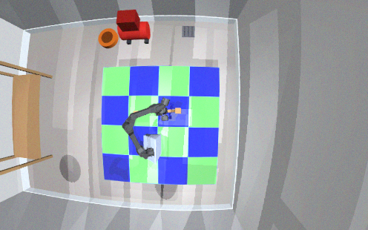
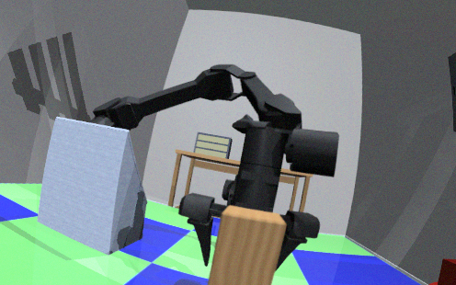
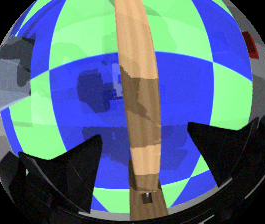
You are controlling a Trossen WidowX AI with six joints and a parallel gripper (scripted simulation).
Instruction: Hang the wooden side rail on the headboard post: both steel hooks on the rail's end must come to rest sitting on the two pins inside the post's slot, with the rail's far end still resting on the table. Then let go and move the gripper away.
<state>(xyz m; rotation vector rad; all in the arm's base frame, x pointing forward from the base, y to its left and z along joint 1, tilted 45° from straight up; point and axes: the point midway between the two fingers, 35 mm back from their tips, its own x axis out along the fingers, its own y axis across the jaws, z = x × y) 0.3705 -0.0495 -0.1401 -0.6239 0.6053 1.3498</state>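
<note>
The wooden rail (image 1: 170, 110) (image 3: 142, 107) runs lengthwise under the arm, its near end at the headboard post (image 1: 178, 110) (image 2: 251, 248) (image 3: 148, 212). In the wrist view a dark slot opening with a small grey metal bit shows below the rail's end. How the hooks sit on the pins cannot be made out. The rail's far end is cut off in the wrist view; a bit of wood shows right of the arm in the top view. My gripper (image 2: 242, 267) (image 3: 146, 133) is wide open, one finger on each side of the rail, touching neither side in the wrist view.
The pale grey block (image 1: 157, 148) (image 2: 81, 184) stands by the arm's base. The rail and post stand on the blue and green checkered floor (image 1: 204, 141). A red machine (image 1: 133, 31) and an orange pot (image 1: 108, 38) are far off at the back. A wooden bench (image 1: 26, 119) is at the left.
</note>
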